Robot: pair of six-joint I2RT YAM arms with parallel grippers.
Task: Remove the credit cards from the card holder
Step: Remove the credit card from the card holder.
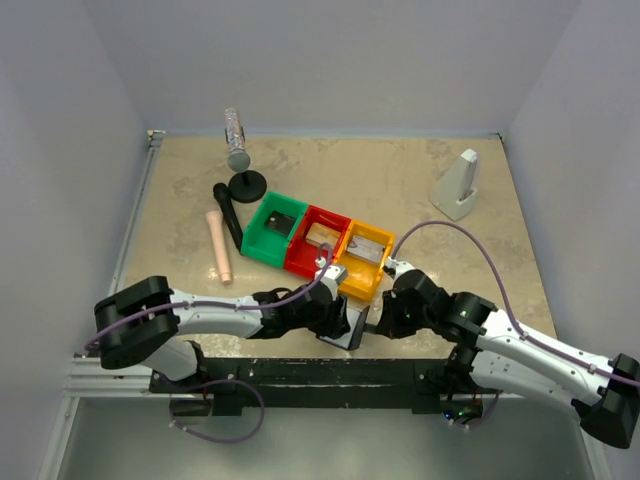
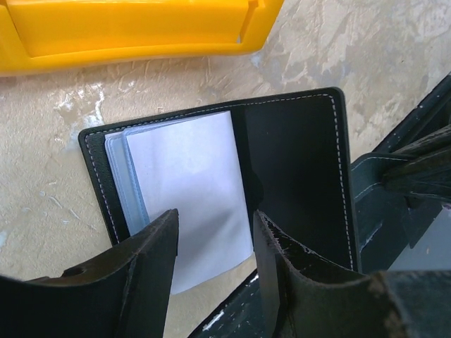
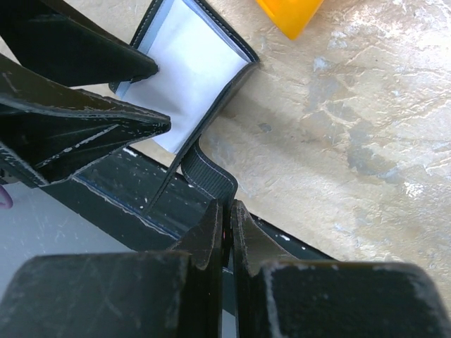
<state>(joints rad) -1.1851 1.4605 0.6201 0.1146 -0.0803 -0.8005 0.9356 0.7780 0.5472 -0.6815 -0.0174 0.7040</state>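
The black card holder (image 2: 296, 162) lies open on the table near the front edge, between my two grippers, and also shows in the top view (image 1: 347, 326). A pale white card (image 2: 194, 183) sticks out of its left panel toward my left gripper. My left gripper (image 2: 211, 243) is open, its fingers (image 2: 151, 246) on either side of the card's near edge without closing on it. My right gripper (image 3: 227, 209) is shut on the holder's black ribbed strap (image 3: 208, 174) at the holder's corner. The holder's pale inner panel (image 3: 187, 63) shows in the right wrist view.
A row of green (image 1: 273, 228), red (image 1: 318, 243) and yellow (image 1: 362, 258) bins stands just behind the holder. A peach cylinder (image 1: 219, 245), a black stand with a bottle (image 1: 237, 140) and a white object (image 1: 458, 185) lie farther back. A black rail (image 1: 300, 372) runs along the front edge.
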